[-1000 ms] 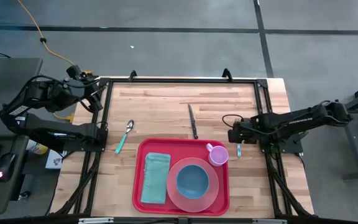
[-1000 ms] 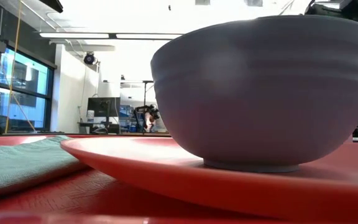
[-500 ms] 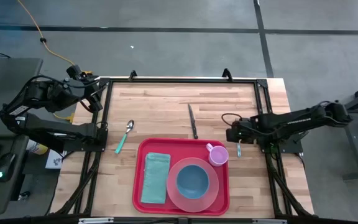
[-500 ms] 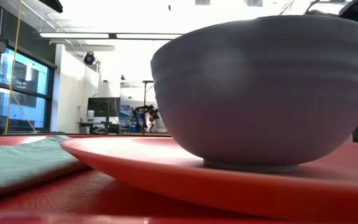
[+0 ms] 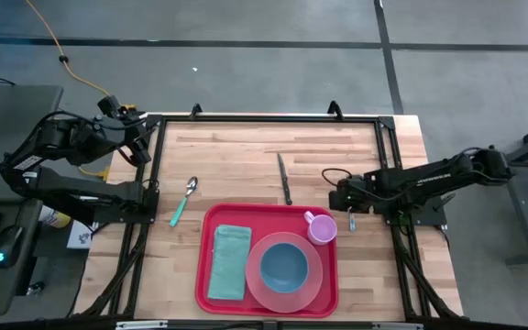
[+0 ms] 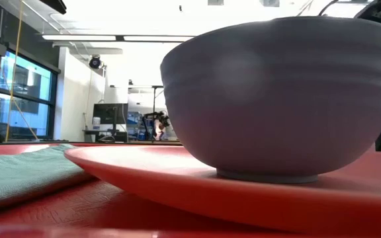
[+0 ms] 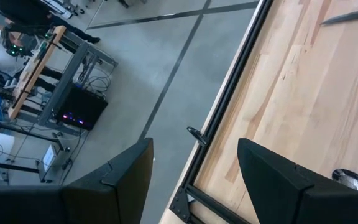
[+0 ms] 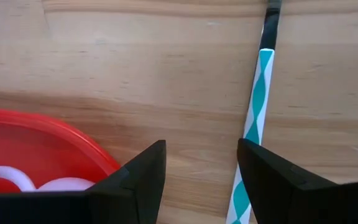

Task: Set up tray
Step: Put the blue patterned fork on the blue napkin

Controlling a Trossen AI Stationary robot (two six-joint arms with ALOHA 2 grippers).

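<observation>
Showing no readable writing: tray (image 5: 269,261), teal-striped utensil handle (image 8: 252,127).

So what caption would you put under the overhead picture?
Red tray holding napkin, plate, bowl and cup; spoon and knife wait on the table; both arms sit at the sides.

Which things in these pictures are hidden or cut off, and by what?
- Low view: the bowl fills much of the picture and hides the table behind it.
- Right wrist view: the striped utensil has both ends cut off, so its kind is unclear.
- High view: the right gripper covers part of that utensil.
</observation>
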